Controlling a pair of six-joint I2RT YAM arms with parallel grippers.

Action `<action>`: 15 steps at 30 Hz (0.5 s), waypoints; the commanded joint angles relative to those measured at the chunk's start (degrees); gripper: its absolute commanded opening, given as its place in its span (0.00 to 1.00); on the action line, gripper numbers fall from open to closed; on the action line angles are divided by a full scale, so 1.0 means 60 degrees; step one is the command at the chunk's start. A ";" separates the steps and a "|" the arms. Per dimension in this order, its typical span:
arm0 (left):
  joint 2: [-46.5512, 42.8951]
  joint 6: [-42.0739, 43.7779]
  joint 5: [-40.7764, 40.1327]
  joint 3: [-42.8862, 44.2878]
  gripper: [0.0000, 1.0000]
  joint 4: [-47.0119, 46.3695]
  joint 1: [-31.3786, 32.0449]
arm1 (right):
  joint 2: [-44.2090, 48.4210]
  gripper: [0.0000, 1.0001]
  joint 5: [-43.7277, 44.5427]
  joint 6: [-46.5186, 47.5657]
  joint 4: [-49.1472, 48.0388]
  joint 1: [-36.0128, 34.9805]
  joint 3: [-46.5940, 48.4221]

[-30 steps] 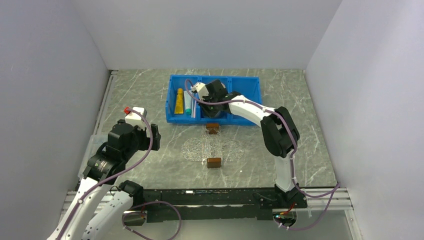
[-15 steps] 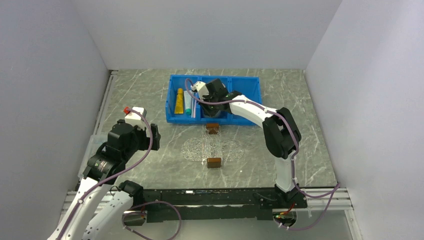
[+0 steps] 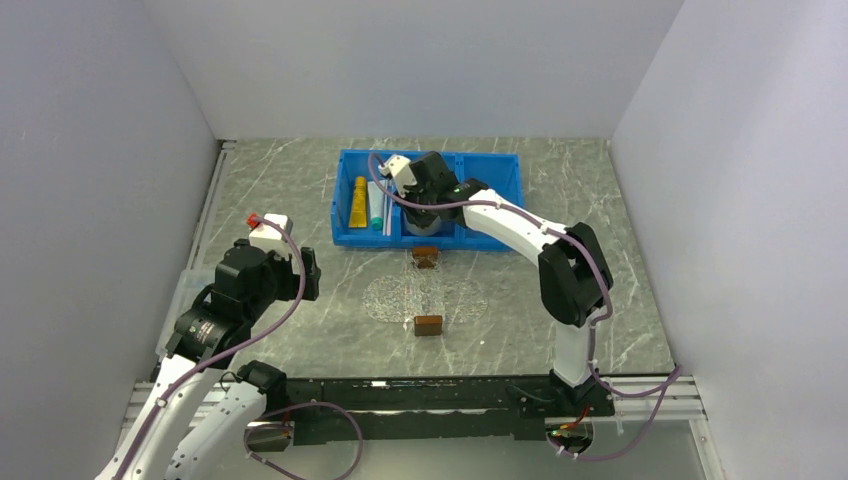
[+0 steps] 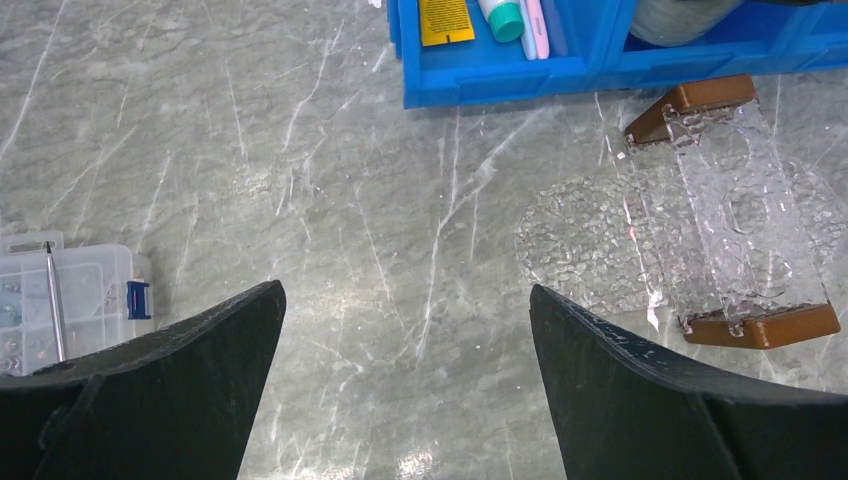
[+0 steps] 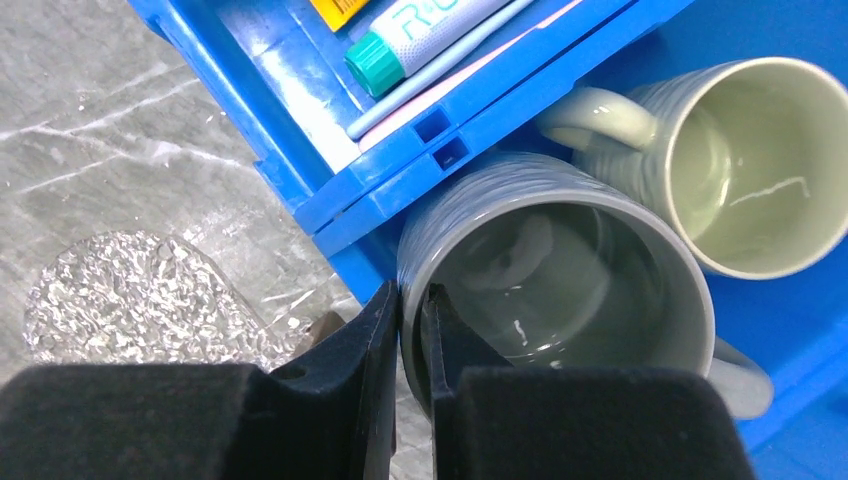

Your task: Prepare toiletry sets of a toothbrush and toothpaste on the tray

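Right claw (image 5: 412, 330): on my wrist view I see it pinching the grey mug (image 5: 560, 270) rim, inside the blue bin (image 3: 490, 175) by the tabletop (image 4: 300, 200) far edge; the overhead view hides this.
Left claw (image 4: 403, 300): spread wide, holding nothing.
Toothpaste (image 4: 500, 15), toothbrush (image 4: 537, 25): bin's left compartment.
Tray (image 4: 735, 200): mid-tabletop, just beside the bin.

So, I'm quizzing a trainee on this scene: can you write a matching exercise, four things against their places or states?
Things:
1 grey mug
2 white toothpaste
3 tray
4 left gripper

States:
A open, holding nothing
B on the table, nothing on it
C in the bin's left compartment
D rim pinched by the right gripper

Pairs: 1-D, 2-C, 3-B, 4-A
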State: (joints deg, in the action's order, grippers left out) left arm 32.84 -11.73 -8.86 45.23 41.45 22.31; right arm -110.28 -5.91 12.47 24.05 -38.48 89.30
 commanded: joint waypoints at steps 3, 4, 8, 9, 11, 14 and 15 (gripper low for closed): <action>-0.0090 -0.0029 0.0065 0.0078 0.99 -0.0156 -0.0055 | 0.1412 0.00 0.1659 0.0060 -0.0692 -0.0183 0.0977; -0.0093 -0.0035 0.0065 0.0078 0.99 -0.0150 -0.0055 | 0.1460 0.00 0.1765 0.0060 -0.0639 -0.0221 0.1047; -0.0121 -0.0027 0.0084 0.0078 0.99 -0.0156 -0.0055 | 0.1668 0.00 0.2172 0.0068 -0.0409 -0.0406 0.1243; -0.0126 -0.0036 0.0073 0.0078 0.99 -0.0159 -0.0063 | 0.1714 0.00 0.2306 0.0054 -0.0316 -0.0478 0.1298; -0.0131 -0.0027 0.0089 0.0078 0.99 -0.0157 -0.0074 | 0.1800 0.00 0.2626 0.0007 -0.0129 -0.0645 0.1393; -0.0183 -0.0024 0.0091 0.0078 0.99 -0.0154 -0.0070 | 0.1924 0.00 0.3353 -0.0289 0.0286 -0.0969 0.1582; -0.0192 -0.0032 0.0106 0.0078 0.99 -0.0154 -0.0070 | 0.1988 0.00 0.3530 -0.0403 0.0397 -0.1045 0.1608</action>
State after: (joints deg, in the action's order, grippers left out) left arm 32.58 -11.73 -8.84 45.23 41.45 22.15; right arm -103.37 7.35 11.53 27.46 -42.28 94.19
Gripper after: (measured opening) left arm 0.994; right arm 0.147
